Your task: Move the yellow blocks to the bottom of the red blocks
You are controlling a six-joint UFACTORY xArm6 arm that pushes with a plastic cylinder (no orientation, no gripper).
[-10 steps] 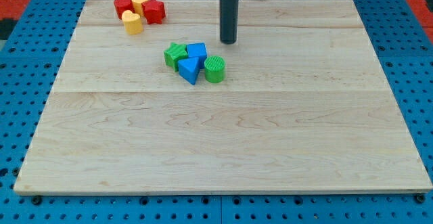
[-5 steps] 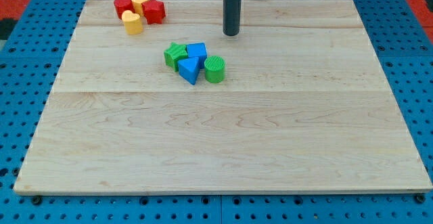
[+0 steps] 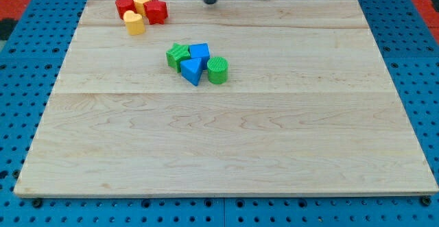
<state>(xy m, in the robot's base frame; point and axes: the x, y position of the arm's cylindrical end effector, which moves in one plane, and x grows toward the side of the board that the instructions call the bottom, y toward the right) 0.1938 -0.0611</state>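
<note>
At the board's top left, a red block [image 3: 124, 6] and a red star-like block [image 3: 156, 11] flank a yellow block [image 3: 142, 0] that sits between them at the top. A second yellow block [image 3: 134, 22] lies just below the red ones, touching them. My tip [image 3: 210, 1] is at the top edge of the board, to the right of the red star-like block and apart from it. It touches no block.
A cluster sits left of the board's centre: a green block [image 3: 178, 55], a blue cube [image 3: 199, 51], a blue triangle [image 3: 193, 70] and a green cylinder [image 3: 218, 70]. The wooden board [image 3: 226, 138] lies on a blue pegboard.
My tip has moved up and to the left, from above the blue-green cluster to the board's top edge. No block has moved.
</note>
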